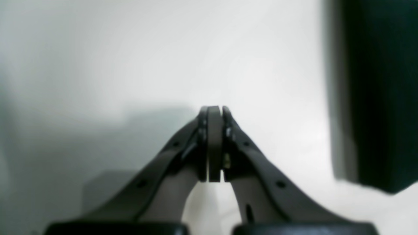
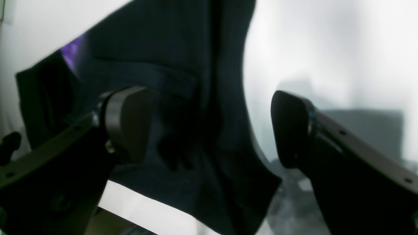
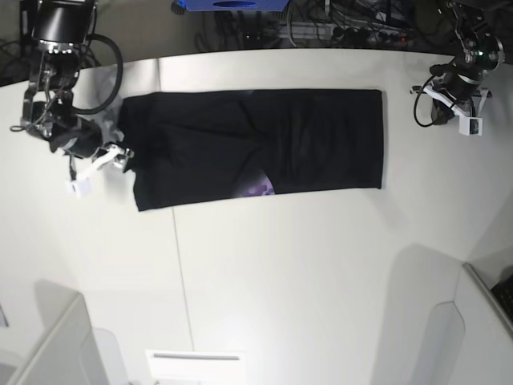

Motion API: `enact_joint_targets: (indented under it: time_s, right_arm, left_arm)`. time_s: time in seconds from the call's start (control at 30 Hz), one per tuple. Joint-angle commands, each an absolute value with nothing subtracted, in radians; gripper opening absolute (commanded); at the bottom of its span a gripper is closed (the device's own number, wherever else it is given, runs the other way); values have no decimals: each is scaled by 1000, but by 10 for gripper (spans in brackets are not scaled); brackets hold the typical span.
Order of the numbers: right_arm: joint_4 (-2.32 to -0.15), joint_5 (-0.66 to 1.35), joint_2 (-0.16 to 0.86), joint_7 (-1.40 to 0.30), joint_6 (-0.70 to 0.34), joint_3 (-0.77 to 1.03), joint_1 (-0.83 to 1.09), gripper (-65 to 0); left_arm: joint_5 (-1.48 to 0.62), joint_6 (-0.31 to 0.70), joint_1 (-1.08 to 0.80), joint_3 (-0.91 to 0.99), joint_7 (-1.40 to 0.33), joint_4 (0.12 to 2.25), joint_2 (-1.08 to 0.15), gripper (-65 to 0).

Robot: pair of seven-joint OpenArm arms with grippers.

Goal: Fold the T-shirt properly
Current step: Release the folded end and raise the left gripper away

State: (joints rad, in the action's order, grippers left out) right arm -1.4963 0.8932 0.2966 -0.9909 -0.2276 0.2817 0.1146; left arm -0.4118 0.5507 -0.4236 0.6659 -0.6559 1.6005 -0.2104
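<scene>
The fingers of my left gripper (image 1: pixel 214 143) are clenched on nothing and those of my right gripper (image 2: pixel 209 127) stand released beside the T-shirt (image 3: pixel 256 144), which lies on the white table (image 3: pixel 321 273) as a long band, so I judge the crosswise folds remain.

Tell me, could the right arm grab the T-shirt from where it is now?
Probably yes: the right gripper is open at the T-shirt edge, cloth lying between its fingers, nothing blocking.

right gripper (image 2: pixel 209 129) spread wide, black T-shirt (image 2: pixel 183 81) beneath
</scene>
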Motion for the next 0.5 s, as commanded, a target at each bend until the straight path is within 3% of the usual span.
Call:
enact_joint_targets:
  time_s: [0.0,0.23,0.47]
  right_arm:
    - [-1497,911,311,-983,-249,285,108,-116]
    - [-1483,915,295,-1030,-328,254,127,-116]
    - [-1478,909,248,-1038,-332,251,127,-116]
  left_arm:
    - [-426,552,-417,671,-634,1607,-226,-650]
    - [-418,550,-414,582,-630,1598,-231,-650]
    - [-418,549,-383,524,-630,1598,-209,-650]
